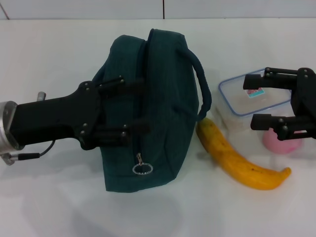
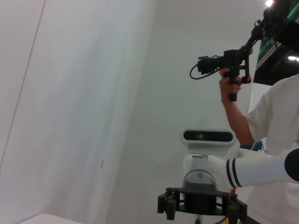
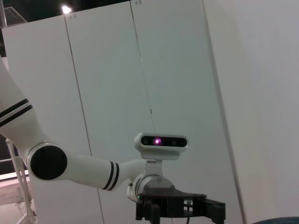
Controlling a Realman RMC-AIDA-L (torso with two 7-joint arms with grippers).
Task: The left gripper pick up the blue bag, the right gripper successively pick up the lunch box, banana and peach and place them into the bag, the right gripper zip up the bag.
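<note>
Your left gripper (image 1: 140,106) is hovering open-fingered over the bag (image 1: 163,98) at frame center, lining up a grab; your right gripper (image 1: 256,102), also open and empty, is waiting above the box (image 1: 237,98).

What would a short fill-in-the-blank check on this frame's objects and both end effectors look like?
1. The left end effector hovers over the ____ bag.
2. The yellow fruit lying beside the bag is a ____.
3. The right end effector is open above the clear ____ with the blue rim.
4. The pink peach sits ____ the bag.

Missing words: blue; banana; lunch box; outside
</note>
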